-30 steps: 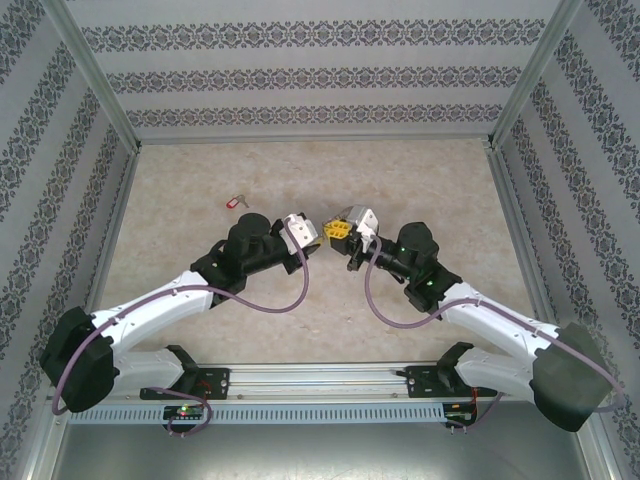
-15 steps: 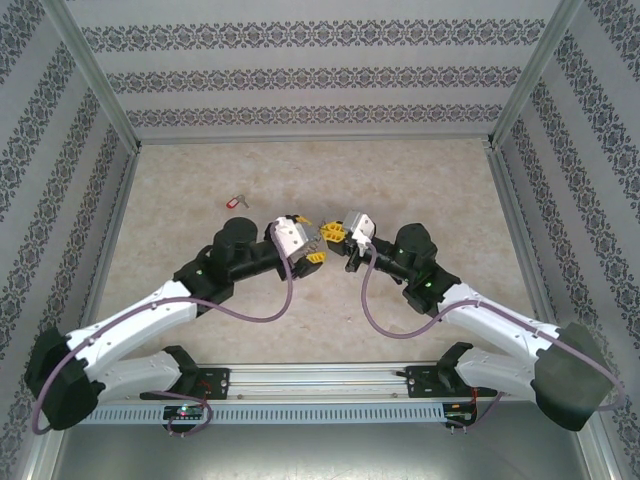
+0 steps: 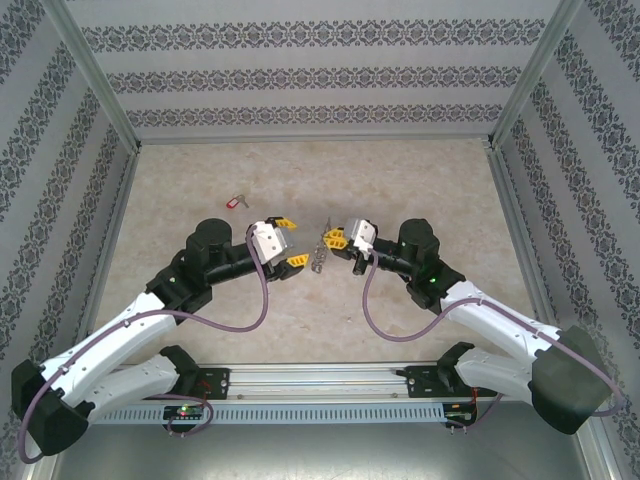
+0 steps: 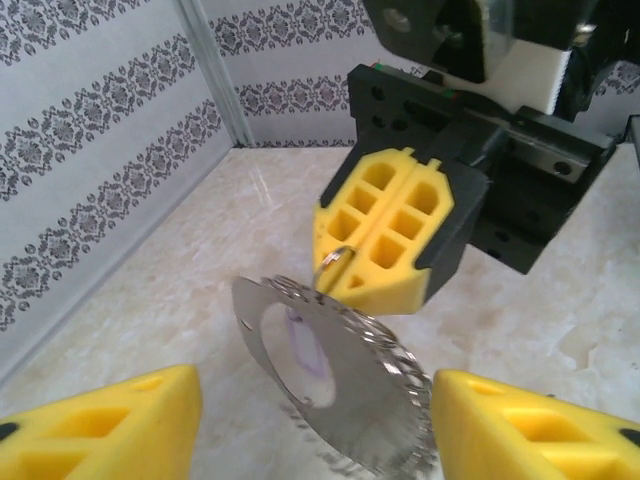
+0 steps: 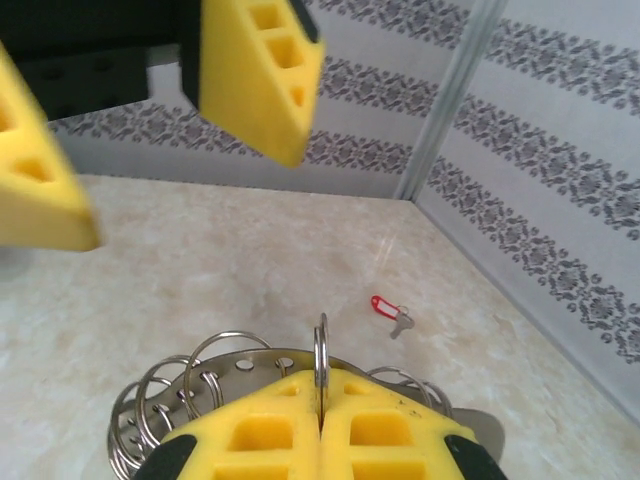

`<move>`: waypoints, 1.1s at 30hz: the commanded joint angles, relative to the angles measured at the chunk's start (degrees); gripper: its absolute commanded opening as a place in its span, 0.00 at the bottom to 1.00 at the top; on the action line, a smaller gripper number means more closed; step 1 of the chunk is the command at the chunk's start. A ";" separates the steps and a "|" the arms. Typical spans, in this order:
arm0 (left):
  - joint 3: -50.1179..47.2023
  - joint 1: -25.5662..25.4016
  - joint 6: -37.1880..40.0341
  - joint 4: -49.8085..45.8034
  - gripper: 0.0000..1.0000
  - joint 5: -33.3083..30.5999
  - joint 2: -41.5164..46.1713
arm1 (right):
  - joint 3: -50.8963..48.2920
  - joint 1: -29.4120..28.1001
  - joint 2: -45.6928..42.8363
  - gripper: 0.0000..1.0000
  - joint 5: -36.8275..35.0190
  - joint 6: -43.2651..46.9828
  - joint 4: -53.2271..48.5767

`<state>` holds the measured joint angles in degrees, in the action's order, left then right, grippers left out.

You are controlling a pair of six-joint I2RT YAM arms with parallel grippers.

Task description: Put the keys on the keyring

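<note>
R gripper (image 3: 336, 238) clamped tight on keyring (image 4: 335, 375), pinching a small loop at its top edge, mid-table (image 3: 420, 180). L gripper (image 3: 290, 242) open wide, fingers short of keyring, not touching. Red-headed key (image 3: 236, 201) lies far-left, well apart.

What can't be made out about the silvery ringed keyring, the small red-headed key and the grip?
Silvery ringed keyring: bottom cut off by the left wrist frame edge.
Small red-headed key: blade too small, right wrist view.
Right gripper: its yellow pads hide the pinched ring's lower part.
</note>
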<state>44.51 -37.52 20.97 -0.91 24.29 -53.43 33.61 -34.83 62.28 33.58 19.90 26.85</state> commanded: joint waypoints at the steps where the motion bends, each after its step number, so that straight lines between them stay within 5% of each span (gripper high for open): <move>1: 2.12 2.76 -0.92 0.66 0.54 3.18 -2.20 | 3.12 0.20 -0.32 0.00 6.21 5.96 -1.86; 7: 4.22 3.94 1.25 -0.96 0.43 10.61 -5.15 | 4.22 -0.13 -0.04 0.00 7.25 9.60 -4.59; 11: 8.91 3.94 7.97 -9.71 0.25 19.28 -8.68 | 5.48 -1.03 0.17 0.00 7.02 13.94 -7.98; 14: 10.00 3.92 10.27 -11.16 0.24 22.19 -9.67 | 6.53 -1.34 0.62 0.00 7.45 16.30 -9.89; 33: 9.01 3.90 16.50 -12.09 0.22 17.49 -9.66 | 9.63 -2.49 2.43 0.00 9.22 16.04 -11.94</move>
<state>53.12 -34.00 34.46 -10.57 42.28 -63.05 40.62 -36.16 64.73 40.05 34.94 13.45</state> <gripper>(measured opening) 0.224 0.050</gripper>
